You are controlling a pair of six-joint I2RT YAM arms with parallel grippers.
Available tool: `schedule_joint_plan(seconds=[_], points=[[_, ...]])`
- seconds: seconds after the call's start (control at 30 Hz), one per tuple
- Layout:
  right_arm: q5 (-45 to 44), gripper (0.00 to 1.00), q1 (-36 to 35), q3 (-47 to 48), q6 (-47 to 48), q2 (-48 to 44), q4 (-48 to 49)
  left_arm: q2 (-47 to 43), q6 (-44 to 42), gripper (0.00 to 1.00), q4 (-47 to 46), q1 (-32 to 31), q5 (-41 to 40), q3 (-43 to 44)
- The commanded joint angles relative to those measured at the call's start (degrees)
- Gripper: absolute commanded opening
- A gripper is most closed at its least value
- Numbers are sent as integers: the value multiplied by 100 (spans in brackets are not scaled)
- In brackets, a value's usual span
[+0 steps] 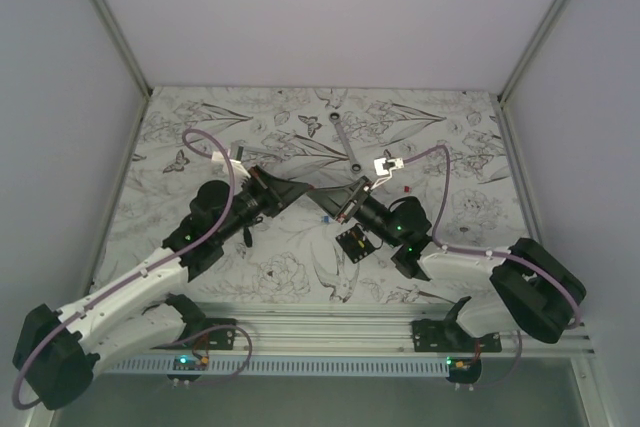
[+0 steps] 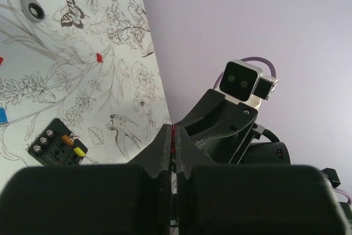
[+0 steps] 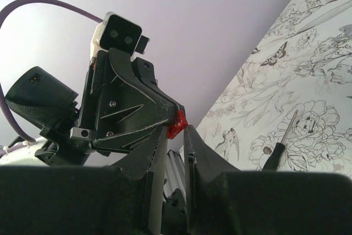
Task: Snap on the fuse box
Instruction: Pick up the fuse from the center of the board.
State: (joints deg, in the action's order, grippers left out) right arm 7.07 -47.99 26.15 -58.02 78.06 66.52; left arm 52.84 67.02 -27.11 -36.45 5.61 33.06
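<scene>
The fuse box [image 1: 352, 242] is a small black square box lying on the patterned table below the right gripper. In the left wrist view it [image 2: 58, 146] shows screws and tiny orange and yellow bits. Both grippers meet in the air above mid-table. My left gripper [image 1: 314, 190] [image 2: 173, 134] is shut on a small red fuse [image 3: 177, 125], which shows as a red sliver between its fingers. My right gripper [image 1: 336, 199] [image 3: 176, 129] faces it tip to tip, its two fingertips slightly apart just short of the same red fuse, with a narrow gap behind it.
A metal wrench [image 1: 345, 142] [image 2: 30, 1] lies at the back centre. A loose red fuse [image 1: 405, 188] [image 2: 99, 57] and a blue fuse [image 1: 322, 217] [image 2: 3, 115] lie on the table. A black-handled screwdriver [image 3: 279, 142] lies on the left side. Walls enclose the table.
</scene>
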Motion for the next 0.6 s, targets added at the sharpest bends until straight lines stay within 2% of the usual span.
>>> schedule_joint_plan(seconds=[0.0, 0.13, 0.2, 0.3, 0.47, 0.53, 0.57], points=[[72, 17, -51, 214, -52, 50, 382, -120, 129, 0, -258, -91, -69, -129], [94, 1, -43, 191, 31, 11, 295, -151, 122, 0, -260, -99, -115, -183], [147, 0, -36, 206, 141, -28, 165, -147, 100, 0, -251, -91, -133, -215], [308, 0, -31, 296, 366, -123, -330, -165, 19, 15, -234, -82, -210, -325], [454, 0, 0, 603, 1099, -521, -2302, -375, -326, 38, 180, 81, -330, -445], [409, 0, 8, 688, 1454, -703, -3108, -506, -567, 48, 625, 188, -313, -377], [361, 0, 4, 770, 1633, -774, -3627, -573, -704, 51, 909, 254, -276, -315]])
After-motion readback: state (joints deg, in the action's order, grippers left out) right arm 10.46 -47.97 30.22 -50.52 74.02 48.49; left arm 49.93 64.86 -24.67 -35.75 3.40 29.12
